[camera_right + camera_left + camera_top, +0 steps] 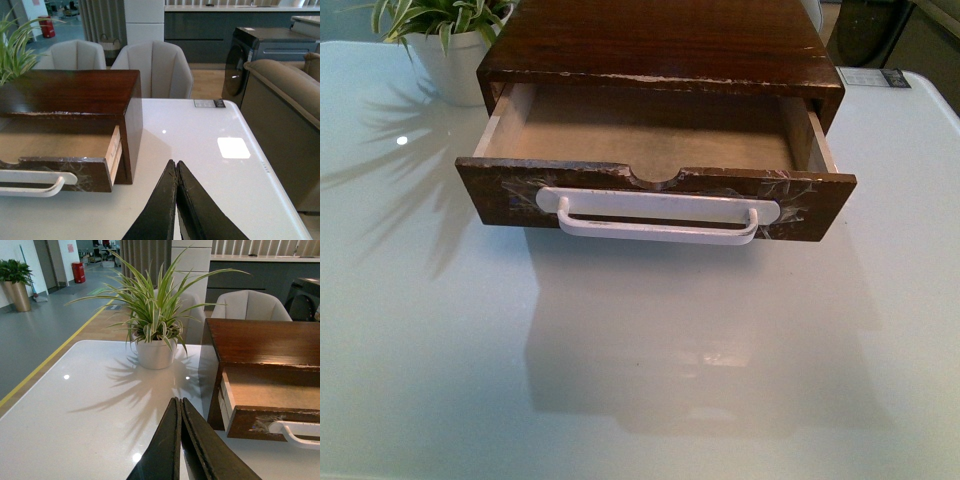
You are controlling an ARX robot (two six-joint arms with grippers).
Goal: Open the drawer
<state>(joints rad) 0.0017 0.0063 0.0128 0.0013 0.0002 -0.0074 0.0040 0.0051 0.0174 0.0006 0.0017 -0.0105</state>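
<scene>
White bar handle (pixel 658 215) is fronting the drawer (pixel 650 150), which is projecting well out of its dark wooden cabinet (pixel 660 45) on the glossy table (pixel 650 380), pale interior exposed. Judged complete or nearly so, the opening is calling only for a retreat: left gripper (pixel 181 407) and right gripper (pixel 176 170) are sitting pressed closed and empty, flanking the cabinet, with a potted spider plant (pixel 155 325) beyond.

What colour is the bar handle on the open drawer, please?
White, against the dark brown drawer front; the handle shows best in the front view.
</scene>
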